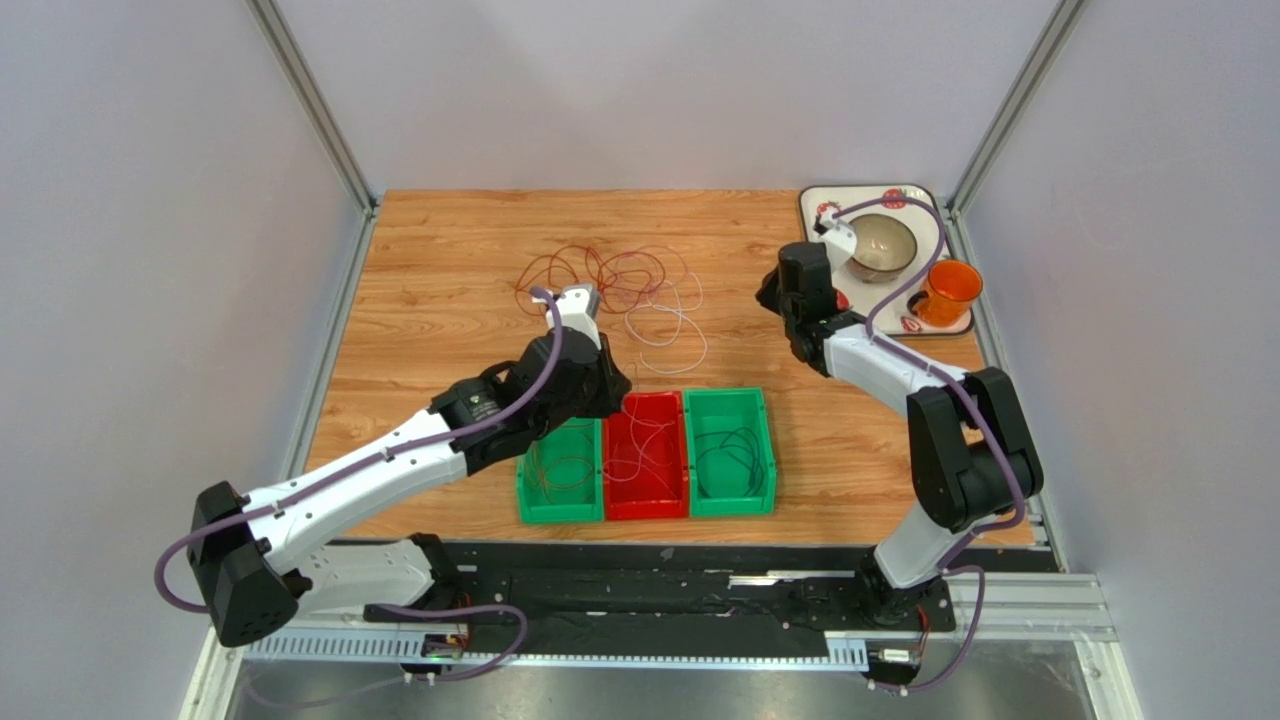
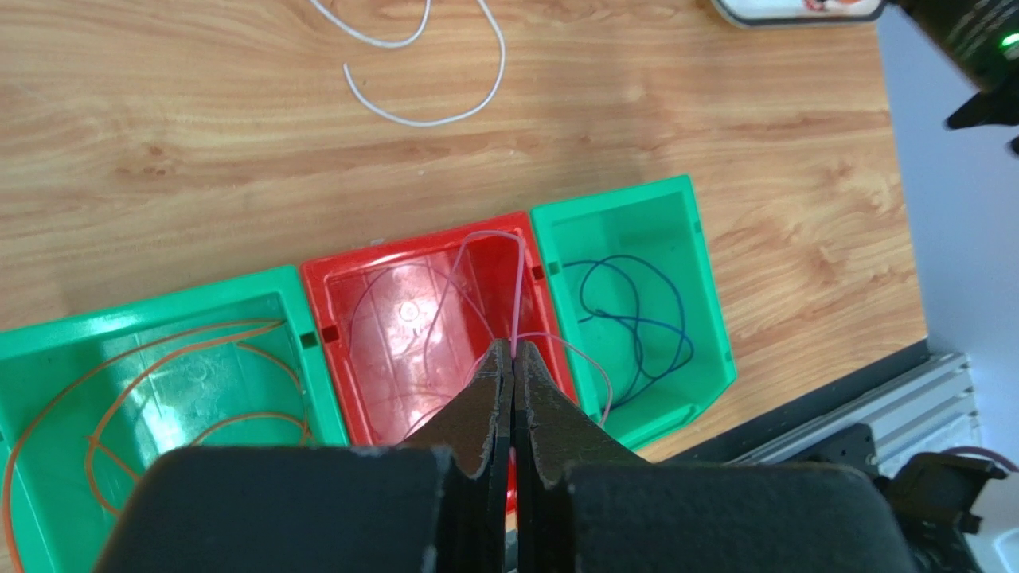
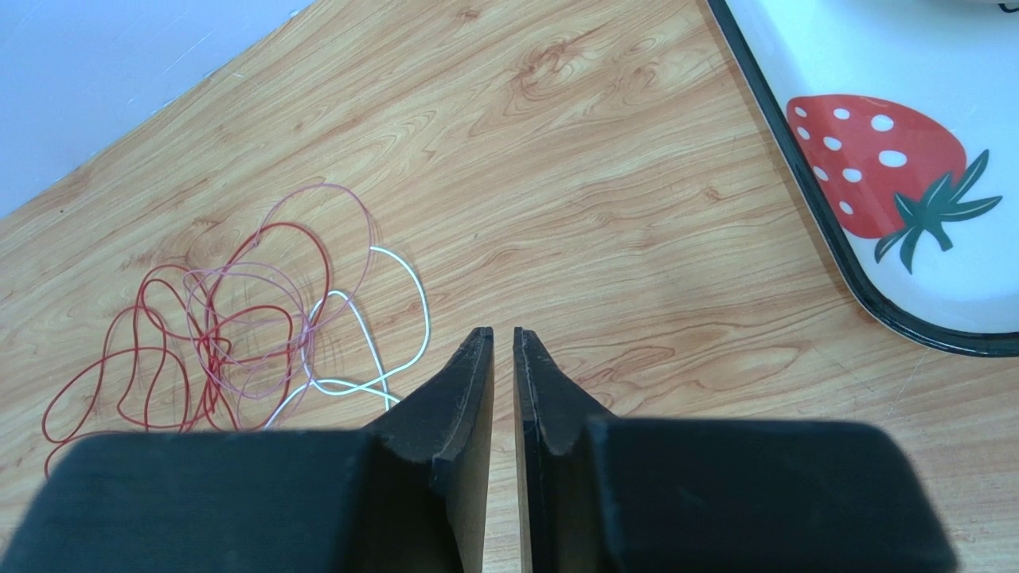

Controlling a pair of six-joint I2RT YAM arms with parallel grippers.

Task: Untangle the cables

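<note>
**Inspector:** Surface and enclosure?

**Assistant:** Wood-grain table [image 1: 451,300]. Plain grey walls [image 1: 631,90] on three sides, with metal posts [image 1: 308,98] at the far corners. A black rail [image 1: 661,593] along the near edge carries both arm bases.

**Inspector:** Location of the cables?

**Assistant:** The tangle [image 1: 609,278] lies on the table at 11 o'clock from centre. It is made of red and pink loops, and a white cable [image 2: 419,123] trails out at its 4 o'clock. Three bins stand side by side at 6 o'clock. The left bin [image 2: 144,313], green, holds an orange cable [image 2: 191,338]. The red bin [image 2: 407,246] holds a pink cable [image 2: 517,293]. The right bin [image 2: 622,197], green, holds a blue cable [image 2: 598,316].

**Inspector:** Left gripper?

**Assistant:** The left gripper [image 2: 513,358] is above the red bin with its jaws fully closed. It pinches the pink cable, which runs down into that bin.

**Inspector:** Right gripper?

**Assistant:** The right gripper [image 3: 504,340] is over bare table at 2 o'clock. Its jaws are a narrow slit apart, with nothing between them.

**Inspector:** Other items?

**Assistant:** A strawberry-print tray [image 1: 819,203] sits in the corner at 2 o'clock. It carries a bowl [image 1: 882,248] and an orange cup [image 1: 950,293].
</note>
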